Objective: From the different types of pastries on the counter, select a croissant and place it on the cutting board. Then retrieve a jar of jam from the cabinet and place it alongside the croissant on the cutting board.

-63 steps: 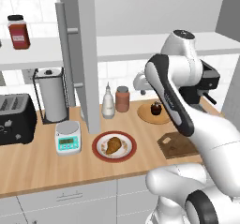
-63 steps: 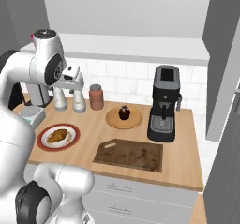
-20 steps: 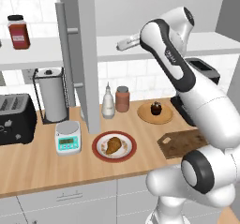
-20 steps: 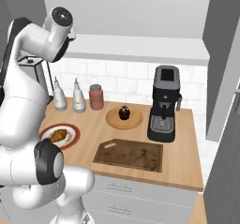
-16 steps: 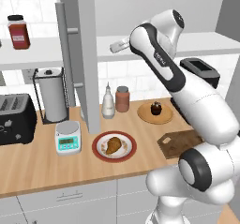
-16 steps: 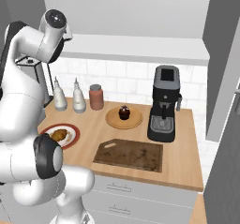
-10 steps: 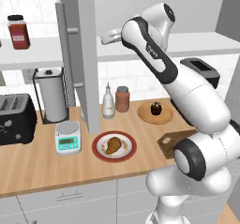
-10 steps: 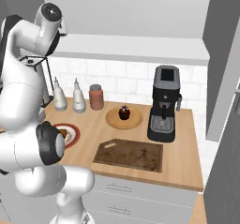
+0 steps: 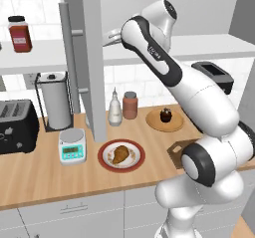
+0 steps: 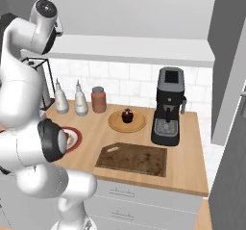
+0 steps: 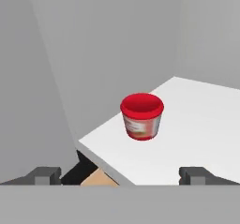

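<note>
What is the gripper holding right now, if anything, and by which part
Nothing. The gripper is open and empty, its fingertips spread wide, facing the red jar of jam, which stands untouched on the cabinet shelf ahead.

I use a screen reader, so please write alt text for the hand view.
A small red jar of jam stands upright on the cabinet's pale shelf, straight ahead of the open gripper, whose two dark fingertips sit wide apart at the bottom. Grey cabinet walls rise behind it.
</note>
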You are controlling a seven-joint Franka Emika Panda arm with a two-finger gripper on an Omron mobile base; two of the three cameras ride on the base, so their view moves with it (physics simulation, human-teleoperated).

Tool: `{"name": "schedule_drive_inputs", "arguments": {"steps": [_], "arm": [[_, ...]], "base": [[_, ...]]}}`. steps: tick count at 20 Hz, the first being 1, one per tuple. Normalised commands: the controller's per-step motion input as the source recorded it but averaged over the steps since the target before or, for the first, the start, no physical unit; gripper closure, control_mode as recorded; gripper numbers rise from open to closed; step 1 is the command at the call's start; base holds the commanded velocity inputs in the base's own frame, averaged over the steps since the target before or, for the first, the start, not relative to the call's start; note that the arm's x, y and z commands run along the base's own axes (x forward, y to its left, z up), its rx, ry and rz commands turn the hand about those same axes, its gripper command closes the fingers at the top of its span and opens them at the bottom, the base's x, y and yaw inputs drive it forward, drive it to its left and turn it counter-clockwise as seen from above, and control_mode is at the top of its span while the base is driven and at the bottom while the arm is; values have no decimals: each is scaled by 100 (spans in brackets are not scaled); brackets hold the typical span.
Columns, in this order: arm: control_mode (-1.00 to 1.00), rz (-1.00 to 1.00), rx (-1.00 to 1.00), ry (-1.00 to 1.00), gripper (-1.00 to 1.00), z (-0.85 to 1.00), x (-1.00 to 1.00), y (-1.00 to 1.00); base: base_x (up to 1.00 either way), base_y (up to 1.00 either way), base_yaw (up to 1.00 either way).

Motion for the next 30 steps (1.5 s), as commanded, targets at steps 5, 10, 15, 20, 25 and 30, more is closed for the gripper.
{"name": "schedule_drive_inputs", "arguments": {"steps": [5,10,15,20,25,30], "arm": [[-100,3,-5,-10,-100,0,51,8],[-100,2,-1,-8,-100,0,17,0],[-100,0,0,0,-100,0,0,19],[-100,0,0,0,-100,-3,0,0],[-100,1,0,7,-100,-21,3,1],[-100,2,-2,1,-100,-4,52,0]], "base": [[0,0,0],[0,0,0],[0,0,0],[0,0,0],[0,0,0],[0,0,0]]}}
